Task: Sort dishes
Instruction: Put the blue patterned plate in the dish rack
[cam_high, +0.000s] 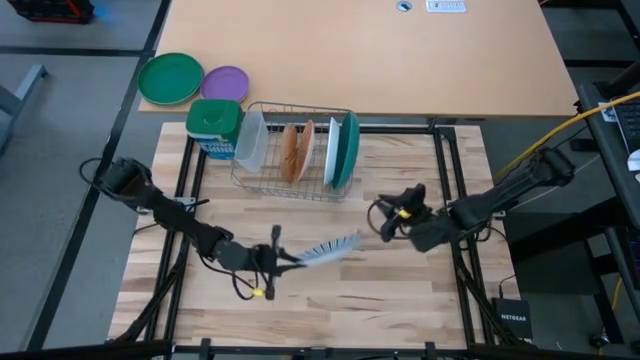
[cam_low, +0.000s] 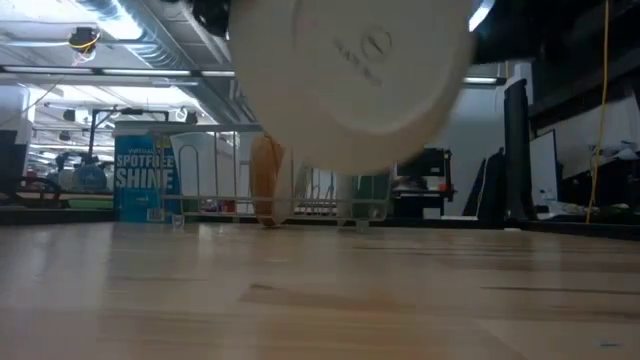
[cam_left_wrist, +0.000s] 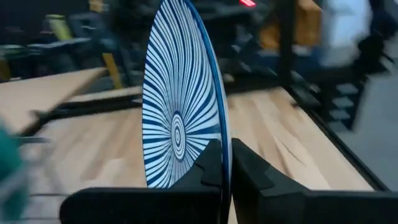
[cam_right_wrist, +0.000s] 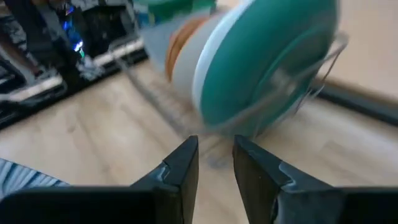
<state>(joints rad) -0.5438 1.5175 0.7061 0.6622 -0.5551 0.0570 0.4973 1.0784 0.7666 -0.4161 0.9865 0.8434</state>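
My left gripper (cam_high: 272, 258) is shut on a white plate with blue radial stripes (cam_high: 328, 250), held over the middle of the table; its white underside shows in the low view (cam_low: 350, 70). A wire dish rack (cam_high: 290, 196) stands at the far middle. In it a brown plate (cam_high: 291, 152), a white plate (cam_high: 331, 152) and a teal plate (cam_high: 348, 150) stand on edge. My right gripper (cam_high: 383, 222) hangs near the rack's right near corner, slightly open and empty, facing the teal plate (cam_right_wrist: 267, 56). My left gripper pinches the striped plate's rim (cam_left_wrist: 224, 134) between its two fingers, one finger on the striped face and one on the back. The fingers come roughly level from the table's left. The plate is lifted clear of the table and held nearly on edge.
A teal detergent box (cam_high: 215, 128) and a clear container (cam_high: 252, 140) are at the rack's left end. A bright green plate (cam_high: 170, 78) and a smaller purple plate (cam_high: 225, 84) lie beyond, at the far left. A dark frame (cam_high: 450, 180) borders the wooden table.
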